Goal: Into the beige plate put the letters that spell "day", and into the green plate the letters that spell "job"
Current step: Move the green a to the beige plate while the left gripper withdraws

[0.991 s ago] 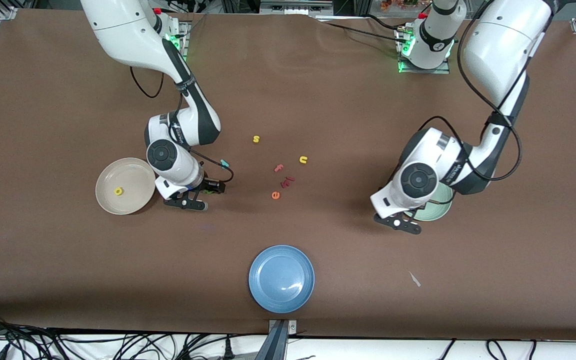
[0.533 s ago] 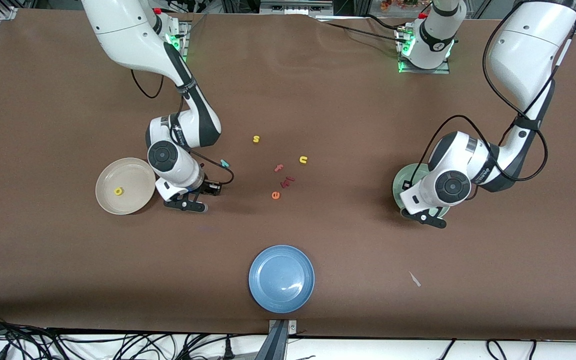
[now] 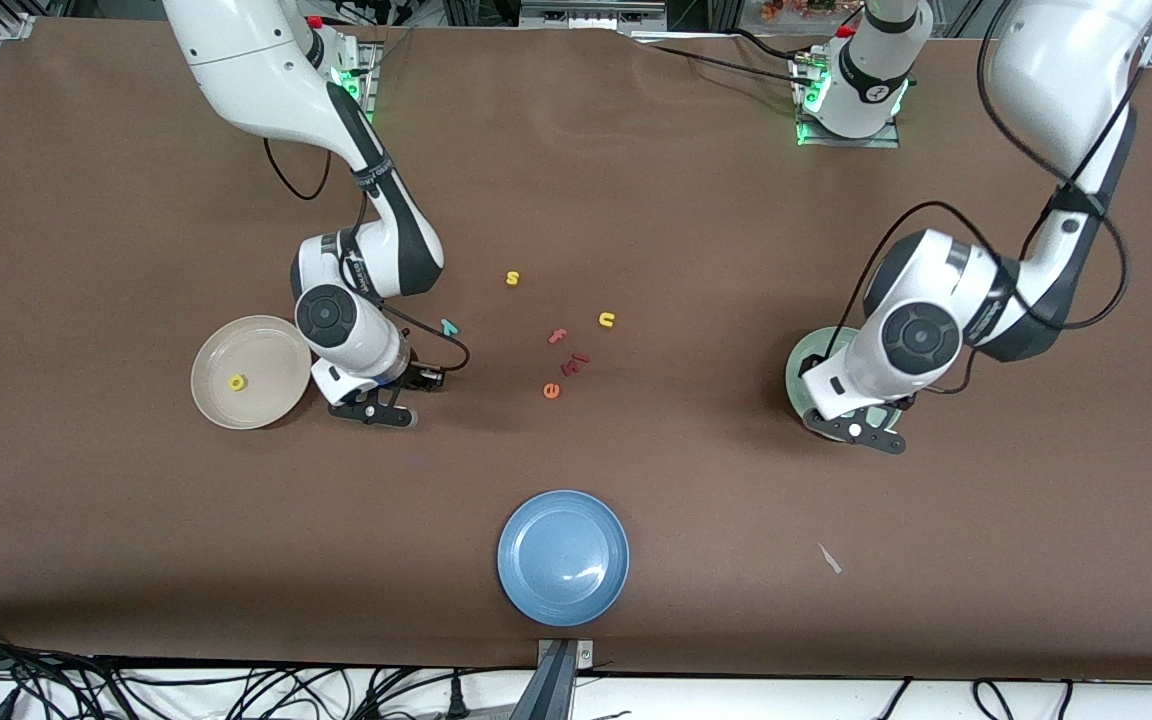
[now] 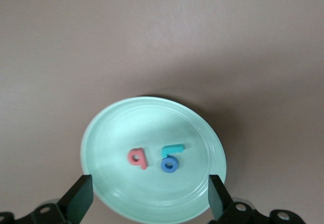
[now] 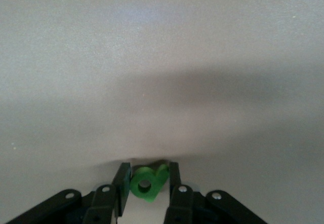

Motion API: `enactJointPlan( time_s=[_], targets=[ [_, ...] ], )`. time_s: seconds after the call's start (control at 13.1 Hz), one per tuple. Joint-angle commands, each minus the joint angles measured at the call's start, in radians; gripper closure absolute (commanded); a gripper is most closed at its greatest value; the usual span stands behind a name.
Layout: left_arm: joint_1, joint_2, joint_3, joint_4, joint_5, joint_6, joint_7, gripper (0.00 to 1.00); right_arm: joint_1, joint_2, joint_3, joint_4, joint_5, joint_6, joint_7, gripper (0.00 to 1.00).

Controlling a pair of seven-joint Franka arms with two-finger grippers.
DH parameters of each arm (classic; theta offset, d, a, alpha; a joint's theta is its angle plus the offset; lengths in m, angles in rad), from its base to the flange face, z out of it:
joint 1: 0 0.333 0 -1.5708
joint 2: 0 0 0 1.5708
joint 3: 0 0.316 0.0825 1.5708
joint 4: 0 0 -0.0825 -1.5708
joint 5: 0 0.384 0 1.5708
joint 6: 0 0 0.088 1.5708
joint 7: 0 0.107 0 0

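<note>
With j, o, b already in the green plate [image 4: 152,113] under the released left gripper [image 4: 149,204], right gripper [image 5: 146,183] fingers grasp green d [image 5: 147,184] just beside beige plate [image 3: 271,340]; next: lift, carry over that plate, release.

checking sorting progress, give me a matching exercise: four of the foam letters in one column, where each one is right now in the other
Letters:
1. green d
2. yellow a
3. blue o
4. teal y

Places:
A. in the green plate
B. on the bare table beside the right arm
C. between the right gripper's fingers
D. in the beige plate

Pairs: 1-C, 2-D, 3-A, 4-B
</note>
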Motion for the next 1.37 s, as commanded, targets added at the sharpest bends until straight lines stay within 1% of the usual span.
enactJointPlan(
  time_s=[0.0, 0.15, 0.3, 0.46, 0.53, 0.61, 0.69, 0.76, 0.84, 0.91, 0.99, 1.07, 1.14, 1.22, 1.3],
  targets=[
    [0.014, -0.116, -0.007, 0.021, -0.065, -0.064, 0.008, 0.0, -0.011, -0.048, -0.05, 0.014, 0.017, -0.123, -0.126, 0.9],
    [0.063, -0.164, -0.007, 0.078, -0.201, -0.106, 0.009, 0.0, -0.012, -0.099, -0.094, -0.041, 0.017, -0.138, -0.224, 0.9],
    [0.078, -0.191, -0.005, 0.173, -0.219, -0.208, 0.048, 0.0, -0.011, -0.162, -0.154, -0.123, 0.017, -0.135, -0.351, 0.9],
    [0.081, -0.192, -0.001, 0.303, -0.228, -0.335, 0.042, 0.0, -0.011, -0.197, -0.226, -0.18, 0.017, -0.134, -0.483, 0.9],
    [0.095, -0.192, 0.004, 0.338, -0.225, -0.391, 0.042, 0.0, -0.012, -0.197, -0.255, -0.195, 0.017, -0.129, -0.536, 0.9],
    [0.139, -0.196, 0.003, 0.362, -0.228, -0.419, 0.048, 0.0, -0.012, -0.197, -0.282, -0.215, 0.017, -0.123, -0.577, 0.9],
    [0.173, -0.208, 0.001, 0.356, -0.232, -0.428, 0.051, 0.0, -0.012, -0.197, -0.305, -0.238, 0.018, -0.108, -0.617, 0.9],
    [0.173, -0.265, 0.01, 0.31, -0.232, -0.427, 0.052, 0.0, -0.012, -0.196, -0.32, -0.249, 0.02, -0.099, -0.646, 0.67],
    [0.154, -0.318, 0.028, 0.257, -0.246, -0.424, 0.048, 0.0, -0.014, -0.191, -0.322, -0.244, 0.023, -0.105, -0.641, 0.11],
    [0.085, -0.384, 0.115, 0.186, -0.301, -0.413, 0.046, 0.0, -0.014, -0.191, -0.32, -0.243, 0.024, -0.112, -0.633, 0.0],
    [0.01, -0.433, 0.219, 0.12, -0.37, -0.382, 0.054, 0.0, -0.008, -0.196, -0.313, -0.24, 0.024, -0.126, -0.621, 0.0],
    [-0.038, -0.473, 0.295, 0.06, -0.412, -0.352, 0.057, 0.0, -0.002, -0.197, -0.306, -0.235, 0.024, -0.135, -0.596, 0.0],
    [-0.075, -0.516, 0.332, 0.005, -0.413, -0.307, 0.071, 0.0, 0.004, -0.203, -0.281, -0.232, 0.024, -0.14, -0.578, 0.0],
    [-0.11, -0.553, 0.363, -0.049, -0.407, -0.274, 0.094, 0.0, 0.005, -0.211, -0.241, -0.232, 0.024, -0.137, -0.547, 0.0],
    [-0.123, -0.561, 0.389, -0.063, -0.407, -0.269, 0.101, 0.0, 0.006, -0.213, -0.205, -0.234, 0.024, -0.131, -0.523, 0.0]
  ],
)
